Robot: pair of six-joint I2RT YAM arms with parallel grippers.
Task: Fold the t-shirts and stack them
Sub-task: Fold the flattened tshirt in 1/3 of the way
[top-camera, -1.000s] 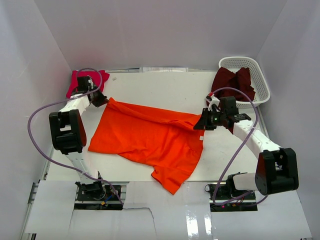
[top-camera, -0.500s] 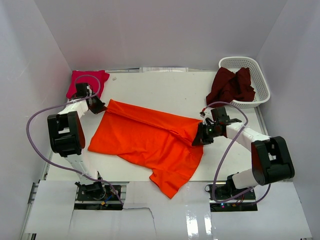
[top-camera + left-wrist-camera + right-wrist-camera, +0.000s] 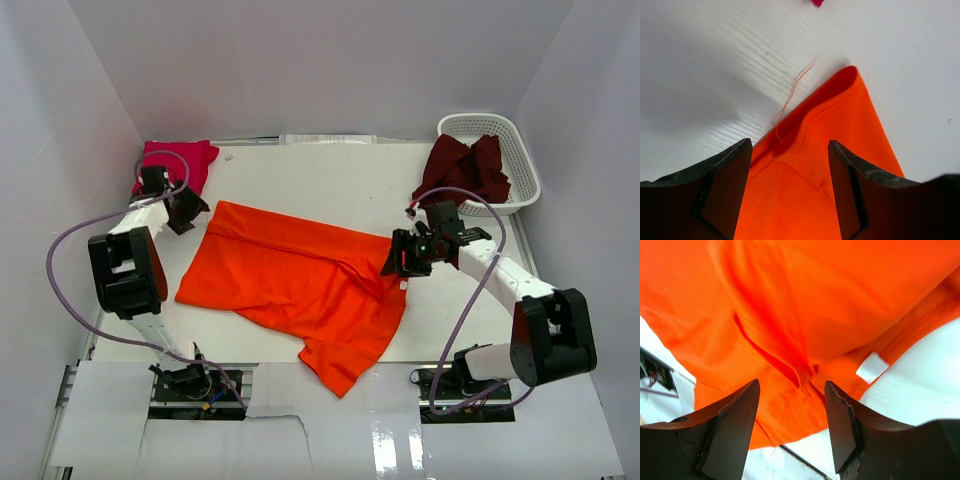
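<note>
The bright orange t-shirt (image 3: 290,275) lies spread across the middle of the table, creased, with one sleeve trailing toward the near edge. My left gripper (image 3: 190,213) stands open just off the shirt's far left corner. In the left wrist view, that corner (image 3: 840,150) lies loose between the jaws (image 3: 790,145), with a stray thread beside it. My right gripper (image 3: 392,262) hovers open over the shirt's right edge, and the cloth (image 3: 815,300) lies below its jaws (image 3: 792,384), ungripped. The magenta-pink t-shirt (image 3: 180,158) sits folded at the far left. The dark maroon t-shirt (image 3: 465,170) lies bunched in the basket.
The white lattice basket (image 3: 525,160) stands at the far right corner, its near rim close to the right arm. A white label (image 3: 872,367) shows at the shirt's right hem. White walls close in on three sides. Purple cables loop from both arms.
Both grippers have gone from shut on the orange t-shirt's corners to open, and the cloth now lies free. The left gripper drew back toward the far left, and the right sank slightly.
</note>
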